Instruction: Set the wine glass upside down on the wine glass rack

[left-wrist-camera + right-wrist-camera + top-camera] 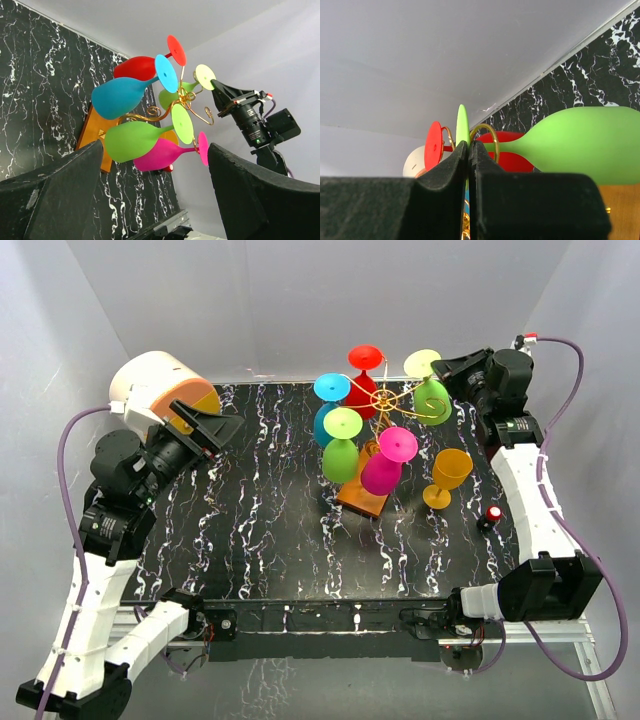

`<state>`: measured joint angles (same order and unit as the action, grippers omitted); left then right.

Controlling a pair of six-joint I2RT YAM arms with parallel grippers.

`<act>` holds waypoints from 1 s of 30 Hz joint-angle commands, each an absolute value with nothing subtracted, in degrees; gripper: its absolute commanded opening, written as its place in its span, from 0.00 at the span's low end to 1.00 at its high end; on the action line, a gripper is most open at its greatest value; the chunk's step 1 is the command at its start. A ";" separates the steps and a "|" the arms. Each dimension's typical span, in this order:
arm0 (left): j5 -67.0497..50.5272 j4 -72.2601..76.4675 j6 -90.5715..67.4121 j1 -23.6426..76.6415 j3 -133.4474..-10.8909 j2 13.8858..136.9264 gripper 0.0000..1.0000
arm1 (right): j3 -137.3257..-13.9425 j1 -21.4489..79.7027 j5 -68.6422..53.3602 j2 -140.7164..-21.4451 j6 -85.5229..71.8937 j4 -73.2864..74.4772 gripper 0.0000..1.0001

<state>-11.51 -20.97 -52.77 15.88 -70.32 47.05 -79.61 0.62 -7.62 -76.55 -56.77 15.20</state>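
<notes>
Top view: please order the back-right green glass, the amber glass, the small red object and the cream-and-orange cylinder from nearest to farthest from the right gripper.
1. back-right green glass, foot pinched by the right gripper
2. amber glass, upright, right side
3. small red object, front right
4. cream-and-orange cylinder, far left

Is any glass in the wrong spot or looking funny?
Yes. The orange glass stands upright on the table, just right of the gold rack. Glasses like the pink one hang upside down on the rack, so the orange glass looks left out.
</notes>
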 commanded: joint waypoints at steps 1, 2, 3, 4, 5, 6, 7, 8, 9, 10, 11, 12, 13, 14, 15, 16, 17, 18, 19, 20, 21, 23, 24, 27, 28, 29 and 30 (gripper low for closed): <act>-11.42 -18.42 -51.64 15.91 -69.88 46.93 0.84 | -82.81 -0.93 -7.32 -76.16 -55.60 10.54 0.00; -11.49 -18.45 -51.60 15.91 -69.87 47.01 0.84 | -82.42 -1.13 -6.85 -75.71 -55.64 9.92 0.00; -11.51 -18.58 -51.51 15.91 -69.91 47.02 0.84 | -81.92 -1.14 -6.22 -75.22 -55.73 9.34 0.00; -11.47 -18.75 -51.46 15.92 -69.88 46.96 0.84 | -81.39 -1.14 -5.75 -74.83 -55.91 8.68 0.00; -11.43 -18.80 -51.43 15.93 -69.85 46.91 0.84 | -81.14 -1.14 -5.56 -74.77 -55.98 8.33 0.00; -11.36 -18.87 -51.34 15.92 -69.87 46.93 0.84 | -81.23 -1.19 -5.63 -74.98 -55.99 8.27 0.00; -11.34 -18.89 -51.33 15.91 -69.86 46.93 0.84 | -81.48 -1.22 -6.04 -75.42 -55.96 8.26 0.00; -11.26 -18.90 -51.33 15.91 -69.85 46.82 0.84 | -81.69 -1.23 -6.65 -75.92 -55.98 8.26 0.00; -11.25 -18.90 -51.28 15.91 -69.93 46.78 0.84 | -81.94 -1.23 -7.36 -76.54 -55.99 8.28 0.00; -11.20 -18.85 -51.25 15.99 -69.95 46.84 0.84 | -82.16 -1.23 -8.35 -77.32 -55.99 8.15 0.00; -11.17 -18.89 -51.24 15.92 -69.92 46.84 0.84 | -82.30 -1.23 -9.34 -77.97 -55.99 8.03 0.00; -11.09 -18.94 -51.24 15.91 -69.87 46.85 0.84 | -82.49 -1.23 -10.13 -78.49 -55.94 8.00 0.01; -11.08 -18.98 -51.24 15.92 -69.89 46.92 0.84 | -82.60 -1.23 -10.99 -78.89 -55.90 7.95 0.01; -11.07 -19.05 -51.24 15.90 -69.83 46.93 0.84 | -82.51 -1.23 -11.84 -79.19 -55.79 7.68 0.02; -11.07 -19.14 -51.24 15.91 -69.87 46.93 0.84 | -82.45 -1.23 -12.53 -79.41 -55.74 7.43 0.03; -11.07 -19.22 -51.24 15.93 -69.87 46.87 0.84 | -82.43 -1.23 -13.09 -79.52 -55.65 7.31 0.05; -11.07 -19.29 -51.17 15.99 -69.95 46.87 0.84 | -82.36 -1.23 -13.62 -79.69 -55.64 7.37 0.07; -11.07 -19.33 -51.10 15.96 -69.94 46.84 0.84 | -82.40 -1.31 -13.93 -79.79 -55.57 7.50 0.08; -11.14 -19.34 -51.07 15.95 -69.96 46.81 0.84 | -82.39 -1.32 -14.09 -79.81 -55.51 7.55 0.10; -11.35 -19.21 -51.00 15.91 -70.00 46.89 0.84 | -82.36 -1.32 -14.26 -79.81 -55.42 7.56 0.11; -11.60 -19.10 -50.90 15.92 -70.05 46.93 0.84 | -82.35 -1.32 -14.38 -79.80 -55.27 7.64 0.12; -11.97 -18.89 -50.89 15.92 -70.11 47.00 0.85 | -82.63 -1.31 -14.26 -79.72 -54.71 8.09 0.16; -12.03 -18.82 -50.89 15.91 -70.14 47.01 0.85 | -82.82 -1.32 -14.12 -79.72 -54.33 8.42 0.18; -12.12 -18.88 -50.89 15.93 -70.14 47.02 0.85 | -83.10 -1.32 -13.80 -79.80 -53.28 9.21 0.27; -12.13 -18.94 -50.84 15.96 -70.09 47.02 0.85 | -83.18 -1.32 -13.92 -79.88 -52.86 9.37 0.29; -12.13 -19.02 -50.81 15.91 -70.13 47.01 0.85 | -83.35 -1.30 -14.12 -80.01 -52.32 9.56 0.32; -12.13 -19.11 -50.80 15.92 -70.14 47.02 0.85 | -83.51 -1.34 -14.15 -80.13 -51.72 9.84 0.34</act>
